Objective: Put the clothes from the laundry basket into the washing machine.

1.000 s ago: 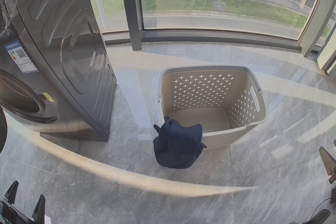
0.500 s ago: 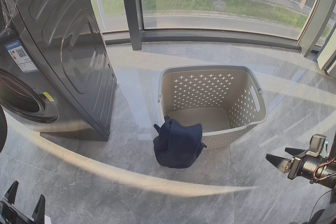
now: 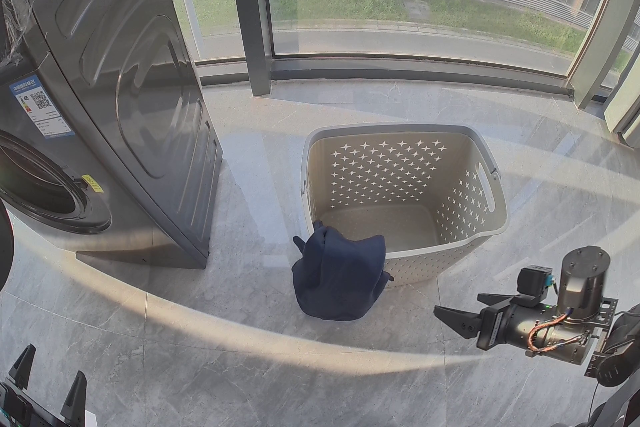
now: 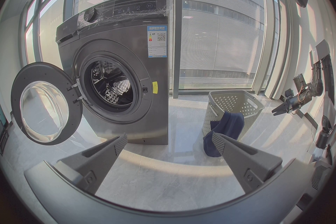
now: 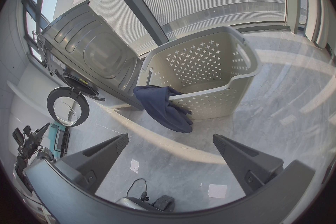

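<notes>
- The laundry basket (image 3: 400,129) sits mid-frame on the grey floor (image 3: 267,368), and its pale bottom is showing.
- A dark blue garment (image 3: 340,278) is slung over the basket's near rim, with most of it hanging outside down to the floor.
- The washing machine (image 3: 113,81) fills the upper left. Its door (image 4: 45,104) is swung open and the drum (image 4: 111,83) shows bare metal.
- The right gripper (image 3: 457,303), at lower right, points toward the garment with its fingers spread wide, well apart from it.
- The left gripper (image 3: 55,360) is in the bottom left corner, fingers also wide and holding nothing.
</notes>
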Tool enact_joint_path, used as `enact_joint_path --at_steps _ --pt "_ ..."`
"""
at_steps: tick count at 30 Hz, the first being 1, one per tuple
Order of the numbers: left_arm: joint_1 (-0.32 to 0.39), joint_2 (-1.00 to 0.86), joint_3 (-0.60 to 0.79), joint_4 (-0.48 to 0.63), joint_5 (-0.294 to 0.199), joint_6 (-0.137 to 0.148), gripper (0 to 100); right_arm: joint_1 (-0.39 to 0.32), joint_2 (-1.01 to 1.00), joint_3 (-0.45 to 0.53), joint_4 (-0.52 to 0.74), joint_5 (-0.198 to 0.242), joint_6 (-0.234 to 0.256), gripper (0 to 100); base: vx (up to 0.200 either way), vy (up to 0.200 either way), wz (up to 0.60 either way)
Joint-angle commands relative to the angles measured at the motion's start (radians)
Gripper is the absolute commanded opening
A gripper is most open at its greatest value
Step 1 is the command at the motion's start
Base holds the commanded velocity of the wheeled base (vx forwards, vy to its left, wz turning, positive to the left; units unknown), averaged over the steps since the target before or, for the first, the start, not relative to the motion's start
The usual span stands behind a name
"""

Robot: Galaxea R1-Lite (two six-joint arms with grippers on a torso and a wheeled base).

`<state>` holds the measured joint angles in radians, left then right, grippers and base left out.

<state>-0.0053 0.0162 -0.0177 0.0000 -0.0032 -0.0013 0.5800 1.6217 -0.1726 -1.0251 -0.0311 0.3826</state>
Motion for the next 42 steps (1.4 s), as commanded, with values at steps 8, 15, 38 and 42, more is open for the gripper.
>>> enact_joint_path --at_steps 8,15,38,42 --pt "-0.001 -0.012 0.016 0.0 0.0 0.0 100 0.064 0.244 -0.139 -0.098 -0.007 0.001 100 0.0 0.0 0.0" --pt "-0.001 -0.012 0.016 0.0 0.0 0.0 100 0.08 0.348 -0.2 -0.102 -0.044 -0.007 100 0.0 0.0 0.0" --pt "-0.001 -0.012 0.016 0.0 0.0 -0.002 100 0.072 0.676 -0.424 -0.331 -0.049 -0.085 100 0.0 0.0 0.0" --pt "-0.001 -0.012 0.018 0.0 0.0 -0.002 100 0.072 0.698 -0.476 -0.343 -0.044 -0.108 100 0.0 0.0 0.0"
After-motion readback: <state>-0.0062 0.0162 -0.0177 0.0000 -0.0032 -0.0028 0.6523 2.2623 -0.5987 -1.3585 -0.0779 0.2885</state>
